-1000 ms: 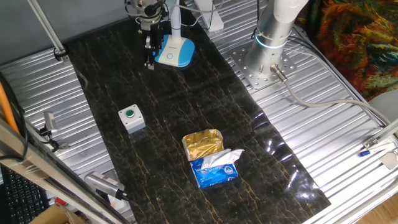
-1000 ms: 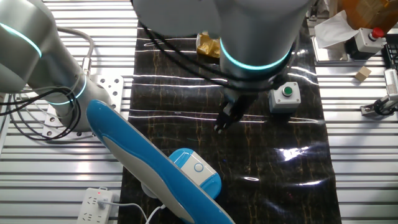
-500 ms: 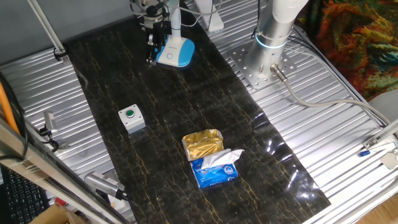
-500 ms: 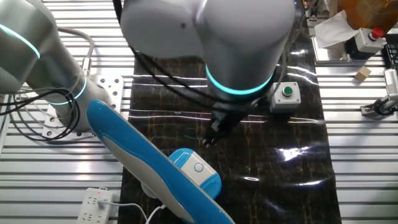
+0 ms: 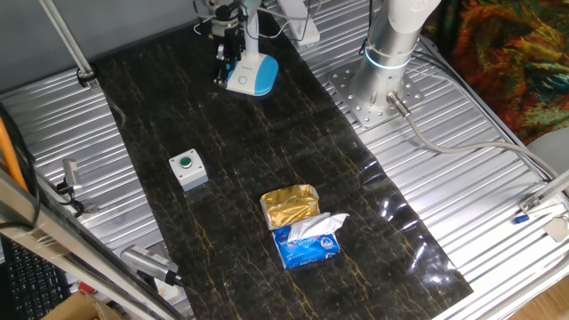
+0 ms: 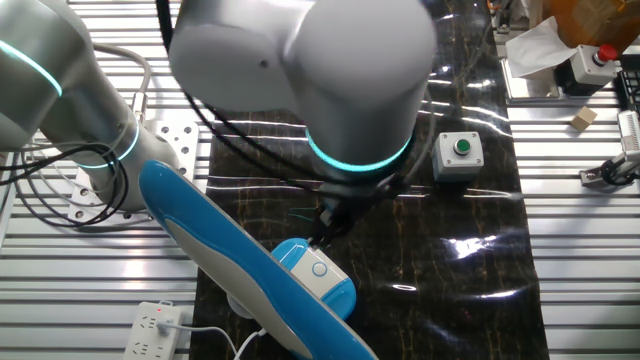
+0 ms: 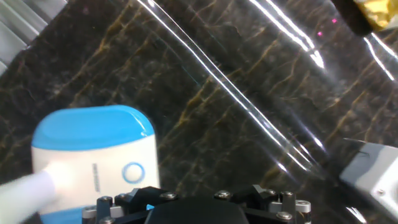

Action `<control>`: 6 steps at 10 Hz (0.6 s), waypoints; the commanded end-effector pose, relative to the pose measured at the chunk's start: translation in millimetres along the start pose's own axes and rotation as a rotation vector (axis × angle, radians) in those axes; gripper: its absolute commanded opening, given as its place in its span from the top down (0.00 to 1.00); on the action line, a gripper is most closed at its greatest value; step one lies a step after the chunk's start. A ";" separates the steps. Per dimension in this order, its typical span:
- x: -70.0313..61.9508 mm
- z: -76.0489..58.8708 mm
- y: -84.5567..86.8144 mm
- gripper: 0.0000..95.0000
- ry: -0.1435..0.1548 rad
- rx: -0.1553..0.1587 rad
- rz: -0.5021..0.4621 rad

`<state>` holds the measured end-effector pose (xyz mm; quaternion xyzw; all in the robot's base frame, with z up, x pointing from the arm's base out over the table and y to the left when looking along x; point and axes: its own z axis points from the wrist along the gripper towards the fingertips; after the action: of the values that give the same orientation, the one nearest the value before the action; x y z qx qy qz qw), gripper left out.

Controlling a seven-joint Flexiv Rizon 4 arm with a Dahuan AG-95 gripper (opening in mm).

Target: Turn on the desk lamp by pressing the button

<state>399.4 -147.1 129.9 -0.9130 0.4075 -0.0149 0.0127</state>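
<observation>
Blue-and-white desk lamp [image 5: 250, 74], black gold-veined mat [image 5: 267, 160], grey box with green button [image 5: 188, 169], gold packet [image 5: 289, 206]

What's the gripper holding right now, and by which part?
Nothing is held. The gripper hangs by the edge of the desk lamp base with nothing between its fingers; they are open.

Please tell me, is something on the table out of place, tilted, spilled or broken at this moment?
Nothing stands out. The desk lamp sits flat on the dark mat, the green button box is upright, and the gold packet and blue tissue pack lie together, tissue sticking out as normal. No spill shows.
</observation>
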 end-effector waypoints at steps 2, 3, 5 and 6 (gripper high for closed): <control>4.4 18.1 -3.6 0.00 0.025 -0.008 0.000; 4.4 18.1 -3.5 0.00 0.027 -0.001 -0.002; 4.5 17.9 -3.4 0.00 0.024 0.000 -0.002; 4.5 17.8 -3.3 0.00 0.023 0.002 -0.002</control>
<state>406.4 -150.3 75.3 -0.9129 0.4071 -0.0296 0.0062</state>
